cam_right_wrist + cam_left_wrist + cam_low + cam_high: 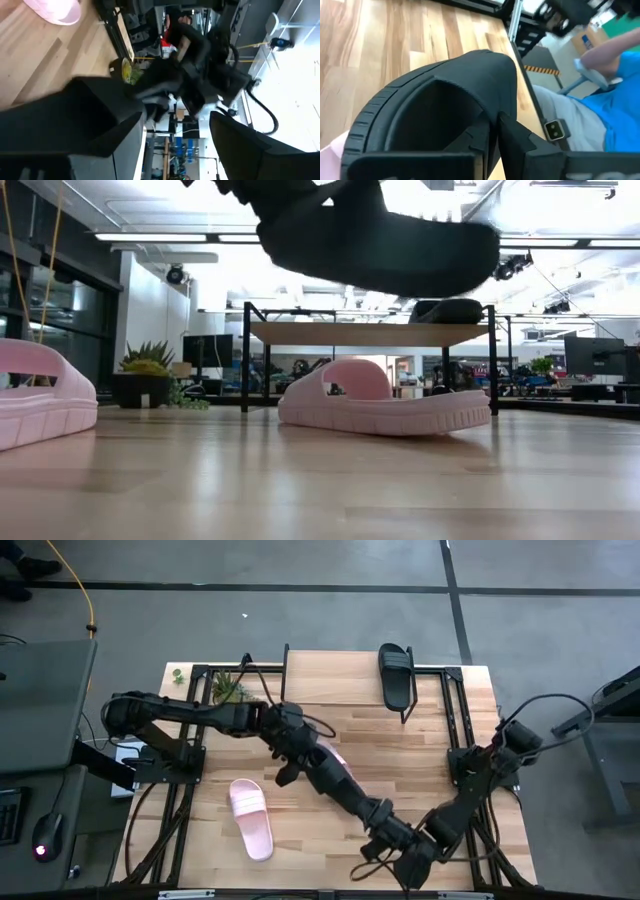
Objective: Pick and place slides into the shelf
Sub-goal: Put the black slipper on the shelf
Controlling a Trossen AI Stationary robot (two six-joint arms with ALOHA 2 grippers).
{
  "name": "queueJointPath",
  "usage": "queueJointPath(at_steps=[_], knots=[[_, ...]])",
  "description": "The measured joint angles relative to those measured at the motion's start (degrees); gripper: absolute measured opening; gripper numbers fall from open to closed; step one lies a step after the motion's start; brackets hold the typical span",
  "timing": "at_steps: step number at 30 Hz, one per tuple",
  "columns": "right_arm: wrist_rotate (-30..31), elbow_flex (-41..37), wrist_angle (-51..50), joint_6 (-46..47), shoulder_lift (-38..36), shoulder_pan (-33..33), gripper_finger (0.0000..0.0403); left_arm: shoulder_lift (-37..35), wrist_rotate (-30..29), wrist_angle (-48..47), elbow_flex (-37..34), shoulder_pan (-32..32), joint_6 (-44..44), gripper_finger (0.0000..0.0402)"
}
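Note:
My left gripper (291, 752) is over the middle of the table, shut on a black slide (342, 785) that shows lifted at the top of the low view (385, 242). Under it a pink slide (370, 402) lies sole-down on the table. The other pink slide (251, 819) lies nearer the left front. A second black slide (397, 675) rests on the shelf's plank top (335, 676), near its right end. My right gripper (175, 135) is open near the table's front edge (385, 838), just off the held slide's free end; I cannot tell if they touch. My left gripper holds the black slide at one end, by the side edge beside the strap (485, 107). One finger (520, 142) lies on the outside of that edge; the other lies on the inside. The slide is lifted clear, roughly level, reaching from the gripper toward the table's right front.
A small potted plant (228, 688) stands by the shelf's left end. The shelf's black legs (246, 360) rise at the far side of the table. A person in blue (607, 100) is beyond the table's edge. Bare wood lies right of the shelf's middle.

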Motion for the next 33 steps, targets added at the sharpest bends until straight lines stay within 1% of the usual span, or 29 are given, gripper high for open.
queueJointPath(at_steps=[6, 9, 11, 16, 23, 28, 33], knots=[[-0.7, 0.86, -0.21, -1.4, 2.23, -1.38, 0.0223, 0.0, 1.82, 0.02, 2.05, 0.35, -0.4, 0.001], [-0.88, 0.82, -0.5, -1.35, 2.46, -2.22, 0.0223, 0.0, 3.22, 0.07, 3.01, 0.3, -0.45, 0.0011], [-2.4, 0.82, -0.49, -0.27, 2.46, -2.84, 0.0223, 0.0, 4.0, 0.03, 3.46, 0.3, -0.56, 0.0016], [-5.49, 0.8, -1.06, 1.12, 2.46, -4.1, 0.0223, 0.0, 4.05, 0.07, 3.85, 0.3, -1.88, 0.0022], [-9.48, 0.75, -2.36, 3.55, 2.46, -5.94, 0.0223, 0.0, 3.86, 0.45, 3.85, -0.71, -1.91, 0.0013], [-9.6, 0.75, -2.93, 4.36, 2.46, -6.68, 0.0223, 0.0, 3.58, 1.58, 3.85, -2.54, -1.91, 0.0015], [-9.91, 0.75, -2.95, 4.32, 2.46, -6.64, 0.0223, 0.0, 2.09, 1.67, 3.85, -3.43, -1.83, 0.0016]])
